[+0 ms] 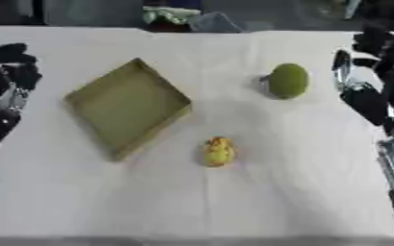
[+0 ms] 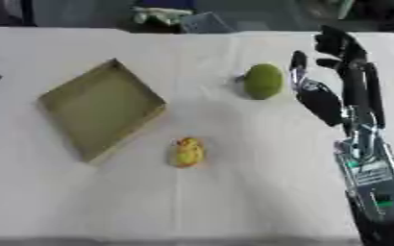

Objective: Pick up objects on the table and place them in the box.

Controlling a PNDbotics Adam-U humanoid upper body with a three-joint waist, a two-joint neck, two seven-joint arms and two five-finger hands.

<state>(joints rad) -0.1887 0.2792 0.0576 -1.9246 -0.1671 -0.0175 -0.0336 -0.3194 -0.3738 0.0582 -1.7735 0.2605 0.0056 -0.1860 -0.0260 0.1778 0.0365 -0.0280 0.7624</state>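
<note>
An olive-green shallow box (image 1: 129, 105) lies turned like a diamond on the white table, left of centre, with nothing inside it. A round green fruit (image 1: 287, 80) sits to the right at the back. A small yellow object (image 1: 219, 151) with an orange spot lies near the middle, just in front of the box's right corner. My right hand (image 2: 322, 103) stands open to the right of the green fruit, fingers pointing away and a small gap between thumb and fruit. At the left edge, beside the box, my left hand (image 1: 11, 72) hovers open and holds nothing.
The white cloth covers the table (image 1: 234, 206), with a faint seam running down the middle. Beyond the far edge lie a pale green bundle (image 1: 171, 14) and a grey thing (image 1: 213, 21). My right forearm (image 2: 373, 178) runs along the table's right side.
</note>
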